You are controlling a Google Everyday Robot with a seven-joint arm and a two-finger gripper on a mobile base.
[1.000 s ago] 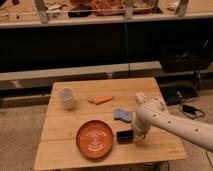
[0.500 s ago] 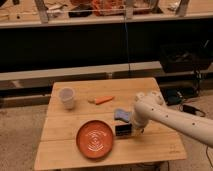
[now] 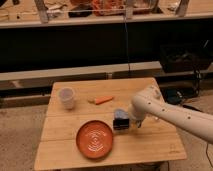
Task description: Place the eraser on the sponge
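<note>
The black eraser (image 3: 120,124) hangs at the near edge of the light-blue sponge (image 3: 120,114), which lies on the wooden table (image 3: 150,145) right of the orange plate. My gripper (image 3: 128,122) reaches in from the right on the white arm and is shut on the eraser. The eraser covers the sponge's front part; whether the two touch I cannot tell.
An orange round plate (image 3: 95,138) lies at the table's front middle. A carrot (image 3: 102,100) rests behind the sponge, and a pale cup (image 3: 67,97) stands at the back left. A dark shelf unit runs behind the table. The table's right edge is close under the arm.
The gripper has carried the eraser away from the table's front, toward the back and slightly left, up to the sponge. The sponge, plate, carrot and cup stayed put.
</note>
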